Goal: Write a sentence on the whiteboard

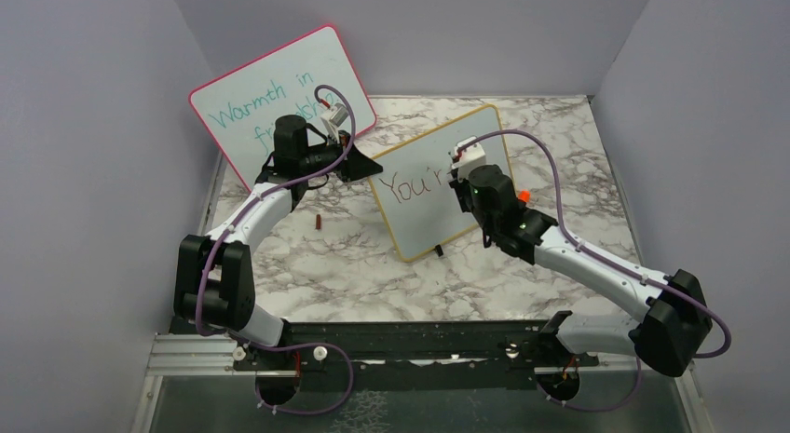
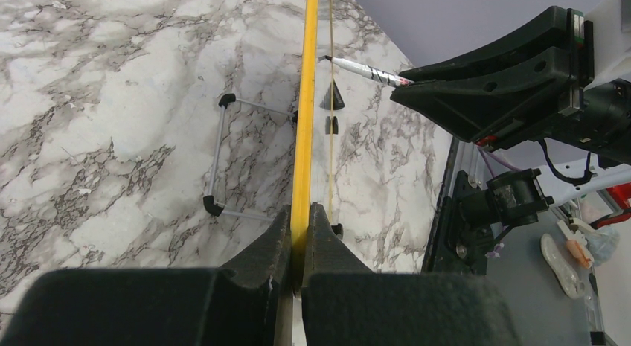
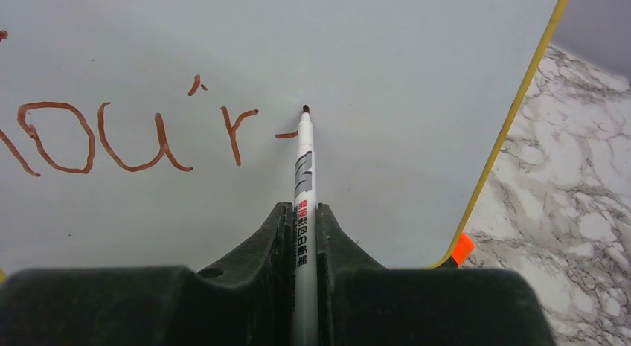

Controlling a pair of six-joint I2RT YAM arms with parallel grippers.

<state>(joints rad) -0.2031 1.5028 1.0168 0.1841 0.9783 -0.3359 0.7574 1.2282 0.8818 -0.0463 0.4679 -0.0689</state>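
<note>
Top external: whiteboard [image 1: 424,223] on marble table [image 1: 354,265]

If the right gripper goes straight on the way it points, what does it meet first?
The whiteboard. The marker held by the right gripper points at its white surface, tip at or almost on it, just right of the written r.

Both arms are stretched forward with elbows bent, left gripper [image 2: 300,212] clamped tight on the whiteboard [image 2: 305,100] edge, right gripper [image 3: 303,208] pinching a marker [image 3: 303,160].
</note>
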